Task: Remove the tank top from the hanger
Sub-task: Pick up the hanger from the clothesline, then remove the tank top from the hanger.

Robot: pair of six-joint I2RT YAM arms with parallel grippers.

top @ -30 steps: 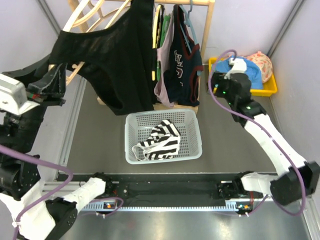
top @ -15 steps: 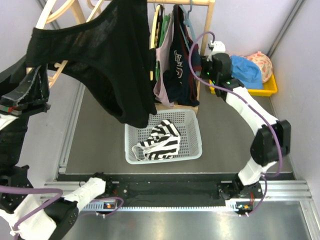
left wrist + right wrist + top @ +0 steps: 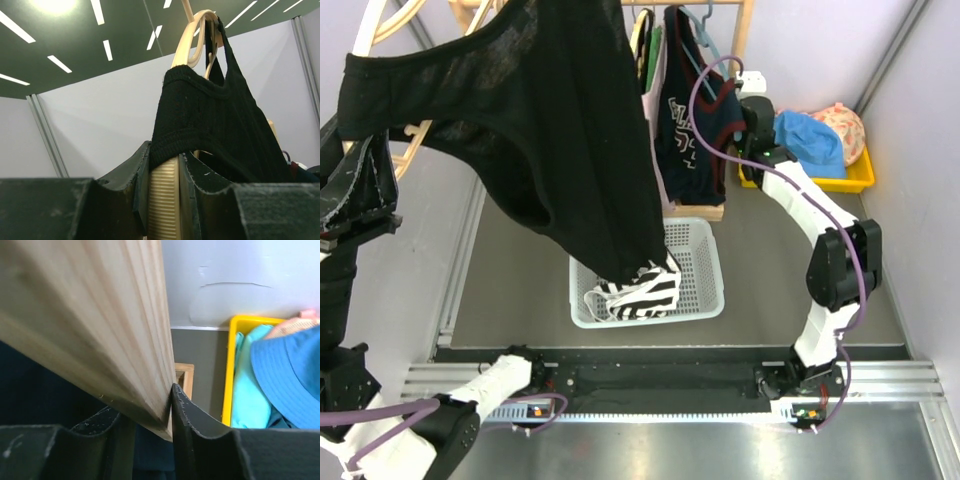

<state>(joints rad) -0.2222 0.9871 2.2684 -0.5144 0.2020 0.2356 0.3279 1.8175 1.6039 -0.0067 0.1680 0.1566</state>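
Observation:
The black tank top (image 3: 555, 130) hangs on a pale wooden hanger (image 3: 380, 30) and drapes down over the basket. My left gripper (image 3: 365, 195) is shut on the lower end of the hanger and holds it high at the left. In the left wrist view the ribbed hanger arm (image 3: 165, 200) sits clamped between the jaws of the left gripper (image 3: 164, 155), with the tank top's strap (image 3: 200, 115) just above them. My right gripper (image 3: 752, 100) is at the rack's right post (image 3: 748, 40). In the right wrist view this gripper (image 3: 147, 412) is closed on the post's edge (image 3: 100, 315).
A white basket (image 3: 705, 290) with a striped black-and-white garment (image 3: 645, 290) stands below the tank top. Other garments (image 3: 685, 130) hang on the wooden rack. A yellow tray (image 3: 855, 182) with a blue hat (image 3: 810, 140) sits at the far right by the wall.
My left gripper has lifted the hanger and tank top up and leftward, off the rack. My right gripper swung left from the yellow tray to the rack post.

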